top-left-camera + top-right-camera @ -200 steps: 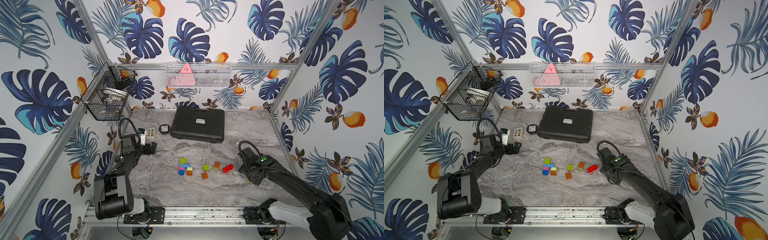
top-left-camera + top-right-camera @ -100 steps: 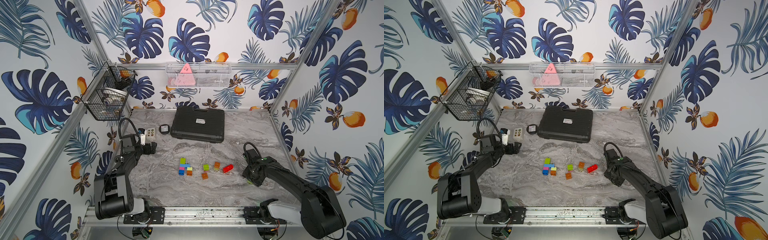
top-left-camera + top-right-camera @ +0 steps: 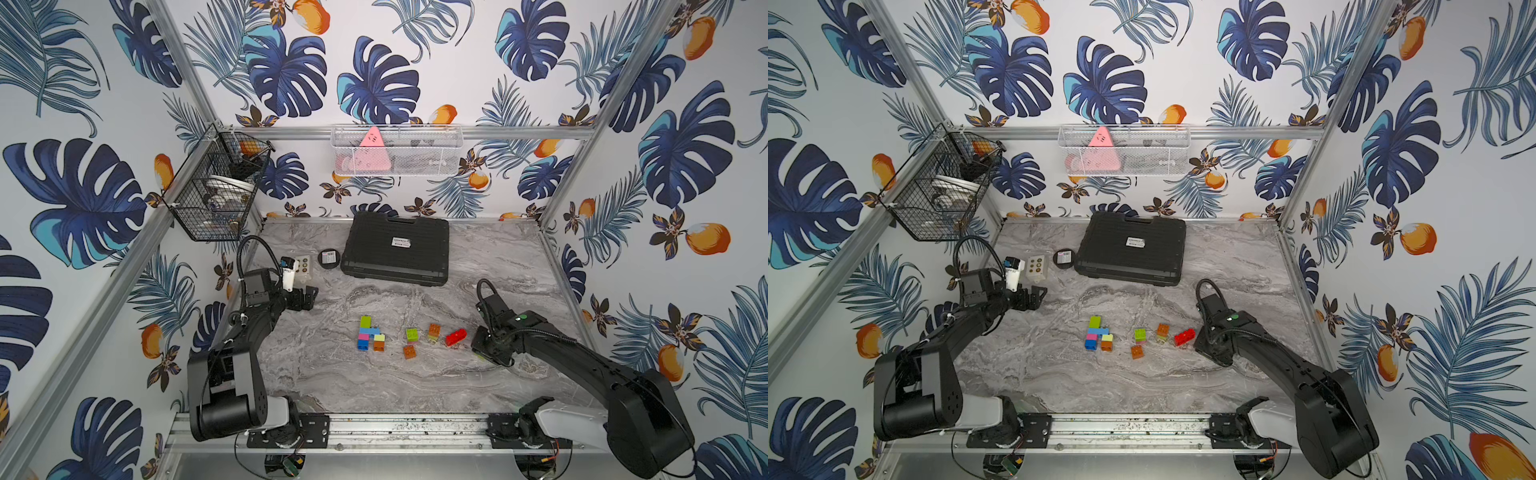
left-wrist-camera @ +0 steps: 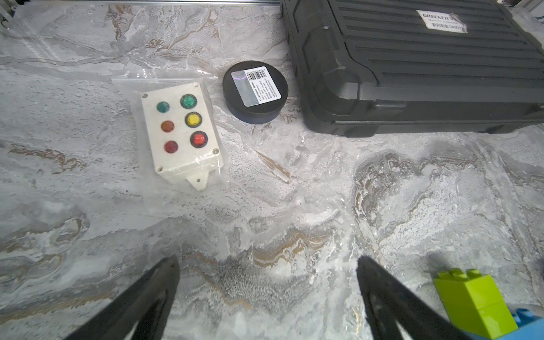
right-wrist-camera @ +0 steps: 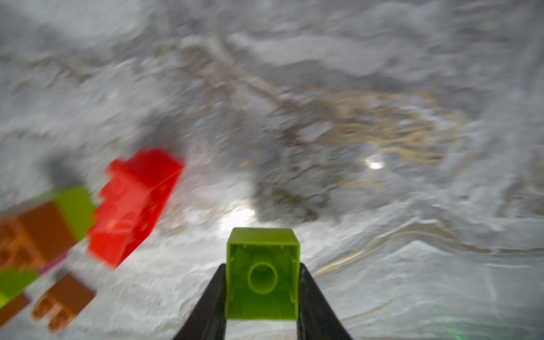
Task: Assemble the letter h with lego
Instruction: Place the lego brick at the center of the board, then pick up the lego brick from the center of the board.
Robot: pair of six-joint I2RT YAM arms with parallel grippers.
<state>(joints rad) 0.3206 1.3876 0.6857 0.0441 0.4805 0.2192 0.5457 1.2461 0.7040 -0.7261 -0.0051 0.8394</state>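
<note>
Grey marbled tabletop [image 3: 415, 386] bears scattered lego [image 3: 368, 332]; leaf-patterned walls [image 3: 374, 83], black case [image 3: 395, 253] behind.

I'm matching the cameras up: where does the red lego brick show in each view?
In both top views: red brick, right end of the loose bricks.
Right wrist: blurred, between the orange-and-lime brick and the lime brick gripped by the right gripper.
Left wrist: not in it.
Shared landmark: the orange-and-lime brick beside it.
</note>
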